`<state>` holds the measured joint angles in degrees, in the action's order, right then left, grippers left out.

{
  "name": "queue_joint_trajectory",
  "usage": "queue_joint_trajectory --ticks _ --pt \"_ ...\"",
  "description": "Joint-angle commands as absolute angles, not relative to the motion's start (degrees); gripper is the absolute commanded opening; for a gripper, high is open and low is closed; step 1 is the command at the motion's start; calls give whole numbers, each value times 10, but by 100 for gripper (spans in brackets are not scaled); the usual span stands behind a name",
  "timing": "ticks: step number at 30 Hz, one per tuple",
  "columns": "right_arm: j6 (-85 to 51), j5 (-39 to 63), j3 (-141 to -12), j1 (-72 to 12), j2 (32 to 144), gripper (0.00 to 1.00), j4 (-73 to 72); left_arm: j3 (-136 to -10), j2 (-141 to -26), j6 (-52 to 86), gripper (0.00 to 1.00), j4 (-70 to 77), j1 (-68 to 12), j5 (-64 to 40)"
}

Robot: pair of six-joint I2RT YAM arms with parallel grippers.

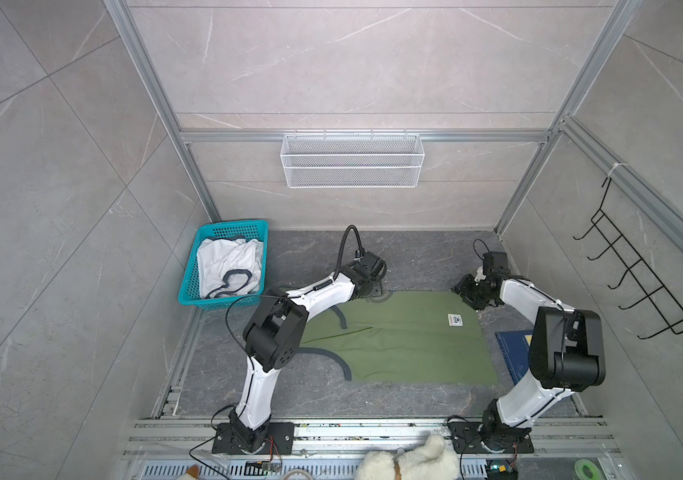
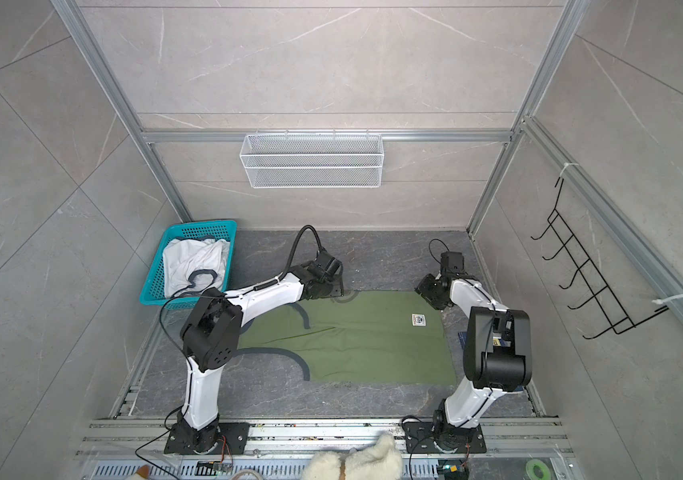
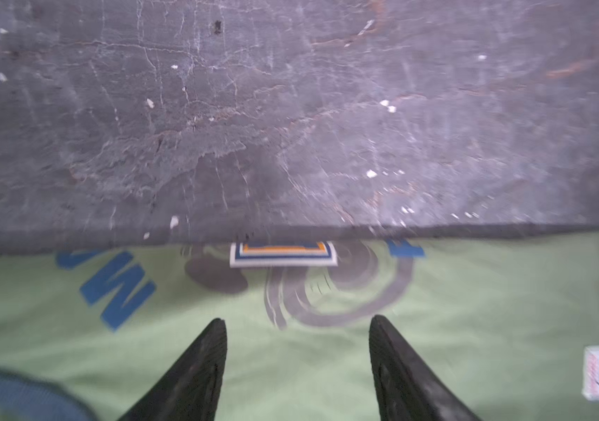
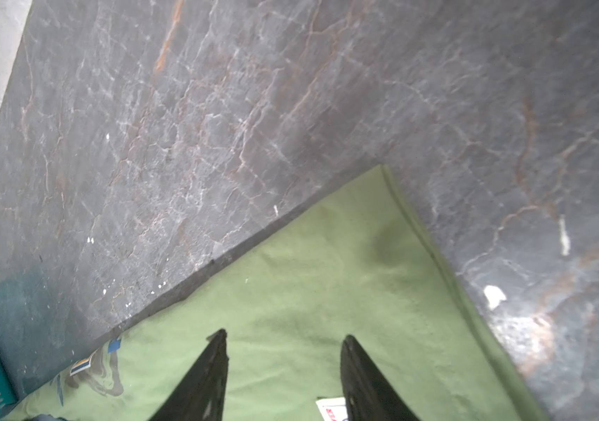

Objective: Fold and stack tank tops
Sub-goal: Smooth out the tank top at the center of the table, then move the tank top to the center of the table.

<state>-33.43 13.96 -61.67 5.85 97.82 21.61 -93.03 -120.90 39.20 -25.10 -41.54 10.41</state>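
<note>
The olive green tank top [image 1: 406, 340] [image 2: 364, 340] lies spread flat on the dark stone table, its navy armhole trim to the left and a small white label [image 1: 455, 320] near the right. My left gripper [image 3: 298, 320] [image 1: 377, 291] hovers open over its far edge by the badge print [image 3: 283, 253], with only cloth under the fingers. Over the top's far right corner [image 4: 381, 171], my right gripper [image 4: 283, 335] [image 1: 466, 291] is open too. The white tank top [image 1: 227, 266] [image 2: 194, 262] lies crumpled in the teal basket [image 1: 231, 226].
A dark blue board [image 1: 514, 349] lies right of the green top, partly under the right arm. A fluffy plush toy [image 1: 410, 461] sits at the front rail. A white wire basket [image 1: 352, 160] hangs on the back wall and a black hook rack [image 1: 643, 282] on the right wall.
</note>
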Motion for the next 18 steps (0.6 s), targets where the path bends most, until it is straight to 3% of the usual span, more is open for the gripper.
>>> queue_joint_trajectory --ticks 1,18 --pt "-330 139 -612 39 997 53 238 -980 -1248 379 65 -310 -410 91" --pt "-360 111 -690 48 1133 54 256 -1064 -1369 385 65 -327 -394 79"
